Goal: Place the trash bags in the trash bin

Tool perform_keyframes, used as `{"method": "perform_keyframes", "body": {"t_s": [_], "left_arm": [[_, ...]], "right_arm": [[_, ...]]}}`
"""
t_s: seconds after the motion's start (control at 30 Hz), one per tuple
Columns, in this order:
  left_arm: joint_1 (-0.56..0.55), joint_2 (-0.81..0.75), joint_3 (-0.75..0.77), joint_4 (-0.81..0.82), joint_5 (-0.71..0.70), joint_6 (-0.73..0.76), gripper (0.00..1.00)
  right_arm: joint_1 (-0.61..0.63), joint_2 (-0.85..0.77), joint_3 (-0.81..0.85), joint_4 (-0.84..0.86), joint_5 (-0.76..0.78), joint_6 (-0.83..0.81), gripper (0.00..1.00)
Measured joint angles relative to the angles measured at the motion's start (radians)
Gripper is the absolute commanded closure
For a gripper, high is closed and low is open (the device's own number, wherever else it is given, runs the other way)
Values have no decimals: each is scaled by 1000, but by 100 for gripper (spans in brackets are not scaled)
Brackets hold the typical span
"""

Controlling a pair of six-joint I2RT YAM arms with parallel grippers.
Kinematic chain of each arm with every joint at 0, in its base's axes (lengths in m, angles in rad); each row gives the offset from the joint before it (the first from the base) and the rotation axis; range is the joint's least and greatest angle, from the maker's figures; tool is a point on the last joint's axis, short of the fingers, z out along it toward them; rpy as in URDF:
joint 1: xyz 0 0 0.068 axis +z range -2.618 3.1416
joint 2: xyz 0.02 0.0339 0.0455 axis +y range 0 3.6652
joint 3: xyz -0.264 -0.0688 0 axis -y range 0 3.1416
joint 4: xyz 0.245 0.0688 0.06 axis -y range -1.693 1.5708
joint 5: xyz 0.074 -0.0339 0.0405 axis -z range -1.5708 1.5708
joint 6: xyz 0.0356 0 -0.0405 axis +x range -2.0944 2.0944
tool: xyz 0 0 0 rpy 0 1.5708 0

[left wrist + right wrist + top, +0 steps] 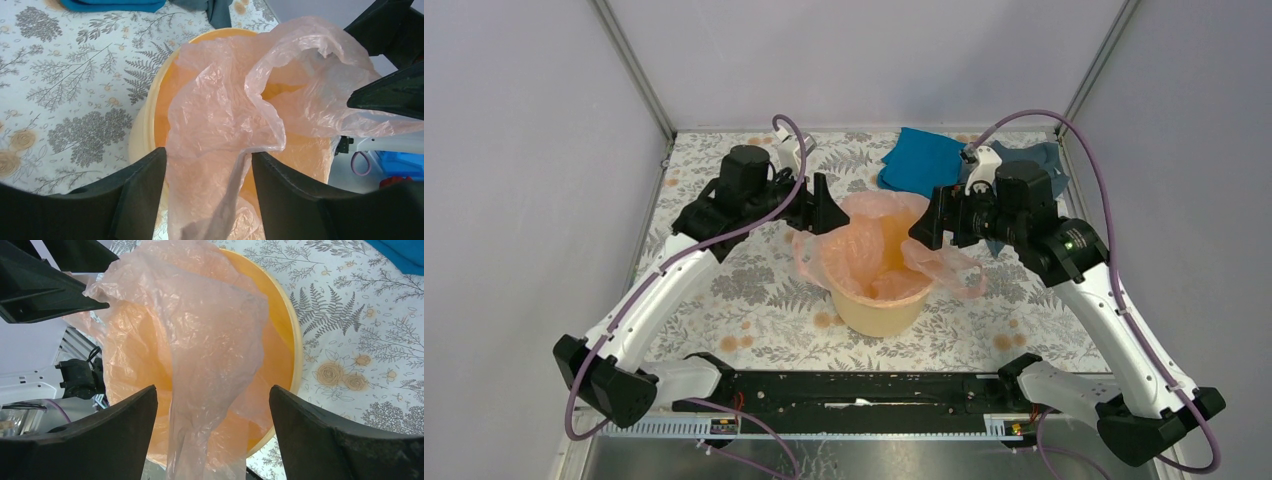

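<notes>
One pink bag [864, 243] slumps in one yellow bin [879, 318]; left gripper [209, 157] and right gripper [212, 390] both gape around loose film; one blue cloth [919, 160], one grey-blue cloth [1036, 155] behind.

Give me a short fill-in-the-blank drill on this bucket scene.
The bag in the bucket is pale ___.
The left gripper and right gripper both stand ___.
The bucket stands ___ the two grippers.
Missing: pink; open; between.

Fern-printed table [744, 290] carries the yellow bin [879, 318]; blue cloth [921, 160] (grey-blue cloth [1042, 155] beside it) behind.
</notes>
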Motion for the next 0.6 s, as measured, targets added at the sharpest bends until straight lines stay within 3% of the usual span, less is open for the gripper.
{"method": "perform_keyframes", "body": {"t_s": [0.1,0.23,0.47,0.6], "left_arm": [[0,19,0,32,20,-9,52],[0,39,0,45,25,-22,70],[0,74,0,14,10,-24,78],[0,74,0,-3,-6,-21,78]], "right_arm": [[0,-1,3,-3,18,-1,13],[0,-8,4,-8,60,-5,22],[0,-27,22,-27,174,-29,23],[0,-47,22,-21,207,-39,42]]}}
